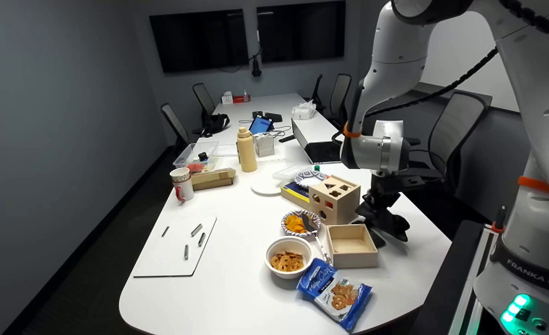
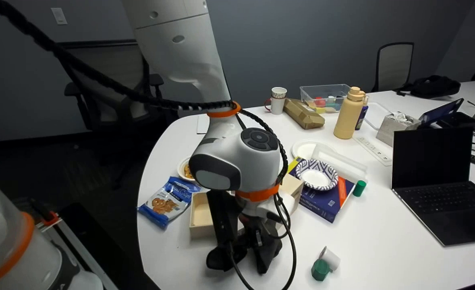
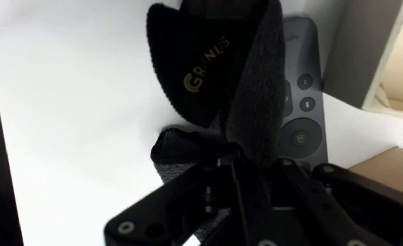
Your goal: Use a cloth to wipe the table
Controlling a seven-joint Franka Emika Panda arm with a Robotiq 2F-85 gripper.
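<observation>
we are seeing the claw (image 3: 245, 163) pinching the dark cloth (image 3: 259, 92), which is occupying the upper middle of the wrist view, over the bench (image 3: 71, 112); a grey remote (image 3: 300, 109) is lying partly behind it.

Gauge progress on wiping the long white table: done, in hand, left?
Done: the black gripper is shut on the dark grey fabric cloth.
In hand: cloth low over the long white table, overlapping a slim grey remote in the wrist view; contact unclear.
Left: probably most wiping, stills can't confirm strokes; a blue snack packet and pale wooden open box occupy the surface.
</observation>
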